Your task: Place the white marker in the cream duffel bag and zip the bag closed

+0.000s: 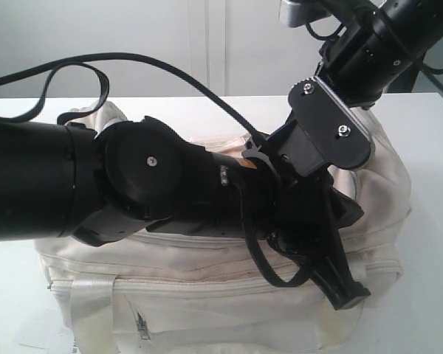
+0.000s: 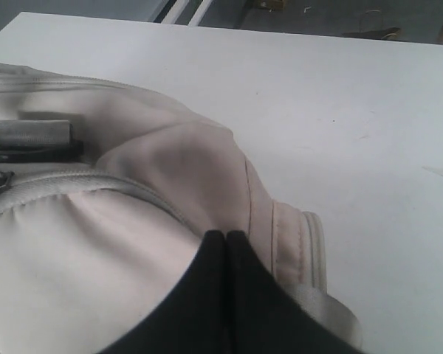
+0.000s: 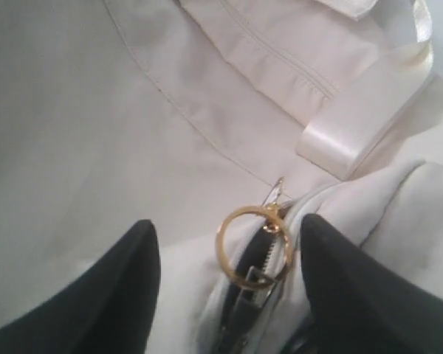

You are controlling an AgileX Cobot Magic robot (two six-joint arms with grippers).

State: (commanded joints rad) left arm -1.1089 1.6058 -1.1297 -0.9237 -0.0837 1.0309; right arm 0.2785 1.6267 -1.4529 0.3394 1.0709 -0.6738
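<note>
Two black arms meet over the cream duffel bag [image 1: 207, 280], which lies on a white table [image 2: 354, 110].

You are at the zipping step, by the look of it. The white marker shows in none of the three views. It may be inside the bag, but you cannot confirm that from here.

In the right wrist view, the right gripper [image 3: 229, 221] has its two black fingers well apart and holds nothing. They straddle a gold ring pull [image 3: 221, 247] on the zipper [image 3: 244, 302]. Just beyond the ring the zipper teeth part over a dark gap, so that stretch is not closed. A cream webbing handle [image 3: 362, 118] lies on the fabric nearby.

In the left wrist view, the left gripper [image 2: 226, 243] has its fingertips together at a raised fold of the bag's end. Whether cloth is pinched between them, you cannot tell.

Your next move is probably to close the right fingers on the ring. Then draw it along the zipper track over the open stretch while the left arm steadies the bag. The ring is thin and loose, so centre it between the fingers first.

No brand, label or writing can be read. A small dark mark on the bag's front in the exterior view is too small to make out.
</note>
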